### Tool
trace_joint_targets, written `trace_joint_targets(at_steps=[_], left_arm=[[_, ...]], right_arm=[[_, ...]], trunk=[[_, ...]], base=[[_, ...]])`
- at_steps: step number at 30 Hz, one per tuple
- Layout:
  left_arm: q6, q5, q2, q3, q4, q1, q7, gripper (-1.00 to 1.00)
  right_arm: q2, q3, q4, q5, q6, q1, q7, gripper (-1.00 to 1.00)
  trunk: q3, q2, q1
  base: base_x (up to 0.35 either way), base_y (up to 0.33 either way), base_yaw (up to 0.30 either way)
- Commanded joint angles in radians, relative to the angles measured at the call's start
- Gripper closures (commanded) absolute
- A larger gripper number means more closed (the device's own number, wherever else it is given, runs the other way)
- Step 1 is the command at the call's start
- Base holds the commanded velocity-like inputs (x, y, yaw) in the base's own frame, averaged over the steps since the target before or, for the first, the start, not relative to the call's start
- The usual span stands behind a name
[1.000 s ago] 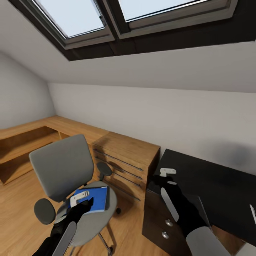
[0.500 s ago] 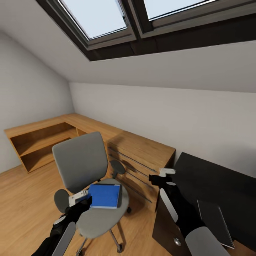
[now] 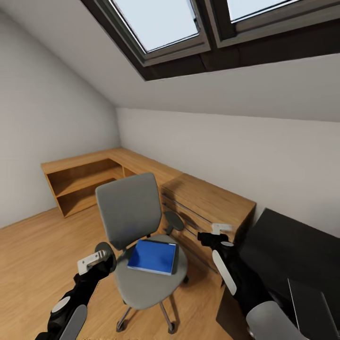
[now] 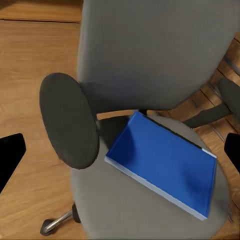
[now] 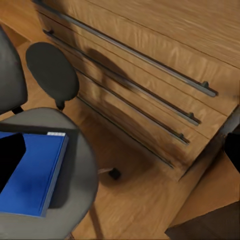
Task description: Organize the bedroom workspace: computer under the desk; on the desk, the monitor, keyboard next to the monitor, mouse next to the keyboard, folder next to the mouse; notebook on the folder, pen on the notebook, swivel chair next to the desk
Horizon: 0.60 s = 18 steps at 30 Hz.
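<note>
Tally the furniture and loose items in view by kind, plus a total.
Swivel chair: 1
Blue folder, lying on the chair seat: 1
Wooden drawer chest: 1
Wooden shelf unit: 1
Black desk: 1
Grey notebook on the desk: 1
Total: 6

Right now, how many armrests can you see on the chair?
2. One armrest is beside the left gripper; the other armrest is on the chair's far side, near the wooden drawers.

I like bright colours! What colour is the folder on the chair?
The folder is bright blue with white page edges, clearest in the left wrist view.
</note>
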Motion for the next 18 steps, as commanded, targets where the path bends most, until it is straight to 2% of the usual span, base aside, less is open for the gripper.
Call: trace_joint_targets(at_steps=[1, 6, 12, 14, 18], left_arm=[[0.002, 0.008, 0.001, 0.0, -0.003, 0.0, 0.009, -1.0], [0.002, 0.019, 0.001, 0.009, -0.001, 0.001, 0.009, -1.0], [0.002, 0.036, 0.001, 0.018, 0.0, 0.001, 0.009, -1.0], [0.002, 0.039, 0.001, 0.029, 0.0, 0.001, 0.009, -1.0], [0.002, 0.064, 0.001, 0.083, 0.002, 0.001, 0.009, -1.0]], right_arm=[[-0.001, 0.002, -0.002, -0.01, 0.003, -0.001, -0.01, -1.0], [-0.001, 0.002, 0.0, -0.01, 0.003, -0.001, -0.008, -1.0], [-0.001, 0.004, 0.011, -0.01, 0.003, -0.001, -0.008, -1.0], [-0.001, 0.009, 0.014, -0.01, 0.003, -0.001, -0.008, -1.0], [-0.001, 0.029, 0.019, -0.01, 0.0, -0.001, -0.008, -1.0]], trunk=[[-0.002, -0.001, 0.0], [-0.003, -0.001, 0.0], [-0.006, -0.001, 0.0], [-0.006, -0.001, 0.0], [-0.008, -0.001, 0.0]], base=[[0.0, 0.0, 0.277], [0.023, 0.023, 0.277], [0.179, 0.187, 0.277], [0.211, 0.224, 0.277], [0.215, 0.229, 0.277]])
